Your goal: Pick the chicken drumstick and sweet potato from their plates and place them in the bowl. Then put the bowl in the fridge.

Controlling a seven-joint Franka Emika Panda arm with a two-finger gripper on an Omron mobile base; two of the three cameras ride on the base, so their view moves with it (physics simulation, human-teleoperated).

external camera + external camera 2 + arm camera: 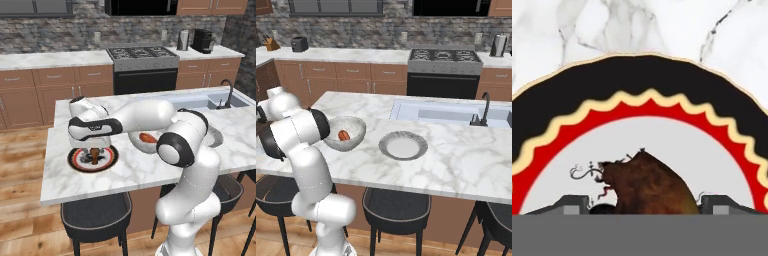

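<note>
We can read no text, label, brand, number or sign anywhere in these views. The patterned plate point(637, 80) under the hand carries only black, cream and red bands and some dark scrolling lines in its pale centre, which are ornament and form no letters we can make out. The appliances on the back counter point(50, 59) are too small for us to tell whether they bear any marking.

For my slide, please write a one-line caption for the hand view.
Gripper straddling the brown chicken drumstick on the red-rimmed plate.
</note>
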